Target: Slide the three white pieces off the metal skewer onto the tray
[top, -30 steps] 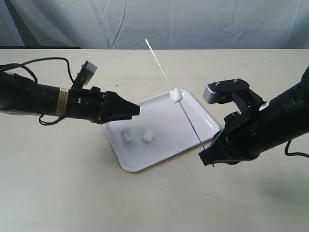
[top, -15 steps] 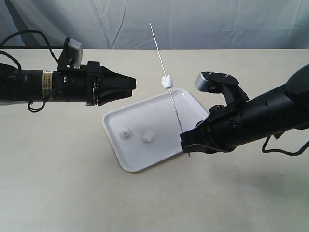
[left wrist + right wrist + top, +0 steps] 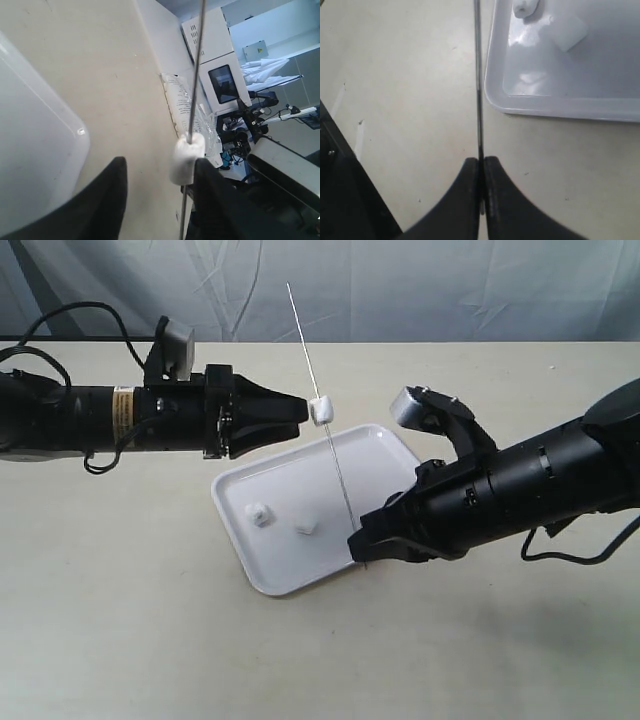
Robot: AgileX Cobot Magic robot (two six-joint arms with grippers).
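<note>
Right gripper (image 3: 360, 548) holding the metal skewer (image 3: 330, 440) steeply tilted over the tray (image 3: 380, 455); left gripper (image 3: 303, 416) flanking the threaded white piece (image 3: 321, 410).
The right jaws are clenching the skewer's lower end, beside the tray's rim; the left jaws are standing released, the threaded piece sitting between their tips, close against one finger; two other white pieces (image 3: 258, 513) (image 3: 306, 527) are lying loose on the tray, near each other but apart.

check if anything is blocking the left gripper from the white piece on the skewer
Nothing visible does. The open left gripper has the white piece right at its fingertips, on the skewer pinched by the right gripper.
</note>
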